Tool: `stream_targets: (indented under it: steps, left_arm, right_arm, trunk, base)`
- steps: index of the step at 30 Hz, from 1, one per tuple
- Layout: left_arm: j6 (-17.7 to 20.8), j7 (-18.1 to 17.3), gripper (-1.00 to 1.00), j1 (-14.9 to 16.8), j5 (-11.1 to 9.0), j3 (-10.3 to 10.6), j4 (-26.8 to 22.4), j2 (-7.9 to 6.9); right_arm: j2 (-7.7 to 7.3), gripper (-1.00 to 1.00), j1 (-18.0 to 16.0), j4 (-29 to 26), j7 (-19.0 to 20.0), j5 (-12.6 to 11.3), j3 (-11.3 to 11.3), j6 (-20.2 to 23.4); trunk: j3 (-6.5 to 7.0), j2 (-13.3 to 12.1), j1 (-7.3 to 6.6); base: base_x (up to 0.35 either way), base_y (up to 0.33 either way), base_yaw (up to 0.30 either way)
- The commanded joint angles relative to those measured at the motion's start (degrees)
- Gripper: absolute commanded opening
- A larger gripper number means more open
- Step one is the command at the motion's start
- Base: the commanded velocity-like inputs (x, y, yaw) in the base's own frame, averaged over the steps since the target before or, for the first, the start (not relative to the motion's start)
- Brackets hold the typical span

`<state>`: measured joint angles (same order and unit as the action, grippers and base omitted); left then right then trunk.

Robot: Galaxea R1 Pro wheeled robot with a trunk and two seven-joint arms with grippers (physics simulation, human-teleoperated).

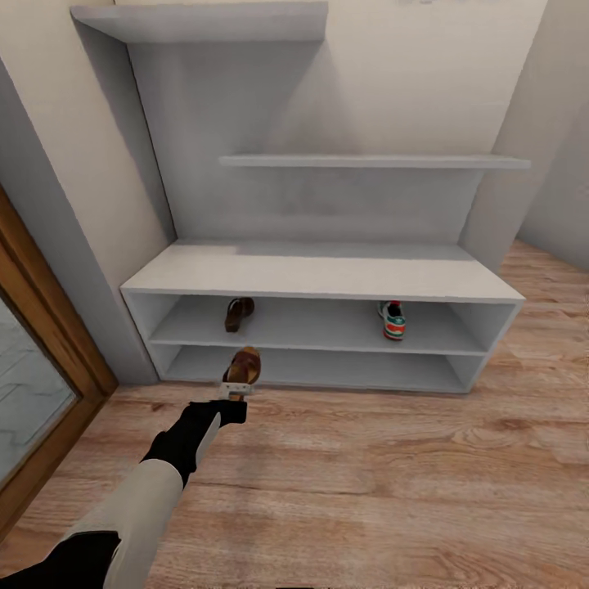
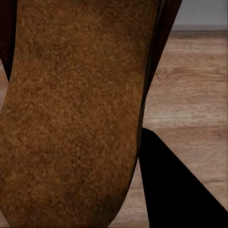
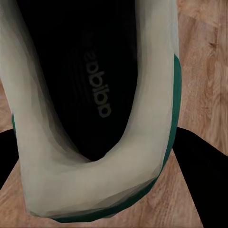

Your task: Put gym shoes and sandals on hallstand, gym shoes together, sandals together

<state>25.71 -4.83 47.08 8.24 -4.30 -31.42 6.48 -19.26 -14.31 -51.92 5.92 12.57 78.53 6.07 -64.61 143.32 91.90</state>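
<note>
My left gripper (image 1: 237,391) reaches forward, shut on a brown sandal (image 1: 243,366) held just in front of the hallstand's (image 1: 327,276) lower shelf opening. The left wrist view has that sandal's tan footbed (image 2: 71,118) close up, with one black finger (image 2: 175,190) beside it. The other sandal (image 1: 239,313) lies at the left of the upper open shelf. One gym shoe (image 1: 393,320) sits at the right of the same shelf. In the right wrist view my right gripper (image 3: 95,161) is shut on the second gym shoe (image 3: 95,180), heel opening toward the camera, above the corridor floor (image 3: 204,71).
The corridor floor (image 1: 368,458) of wood planks spreads in front of the rack. A wooden door frame (image 1: 49,343) stands at the left. Wall shelves (image 1: 376,162) step up above the bench, and a grey wall corner (image 1: 556,164) closes the right side.
</note>
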Motion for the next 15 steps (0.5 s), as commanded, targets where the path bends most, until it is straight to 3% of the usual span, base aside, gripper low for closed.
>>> stream_targets:
  steps: [1, 9, 15]
  left_arm:
    - [0.3, -0.61, -1.0, 0.02, 0.78, -0.45, -0.14, 0.08]
    - [0.3, -0.33, -1.0, 0.02, 0.85, -0.45, -0.14, -0.16]
    - [0.16, -0.38, -1.0, -0.17, 0.9, -0.45, -0.58, -0.59]
  right_arm:
    - [0.02, -1.0, -0.11, -0.11, 0.5, 0.61, 0.28, 0.25]
    - [0.06, -1.0, -0.13, -0.12, 0.5, 0.61, 0.27, 0.25]
    - [0.1, -1.0, -0.11, -0.04, 0.5, 0.98, 0.07, 0.18]
  trunk:
    - [-0.35, 0.04, 0.01]
    - [-2.64, 0.15, 0.21]
    - [-2.72, 0.15, 0.21]
  base:
    - [0.0, 0.0, -0.179]
    - [0.0, 0.0, -0.183]
    - [0.0, 0.0, -0.039]
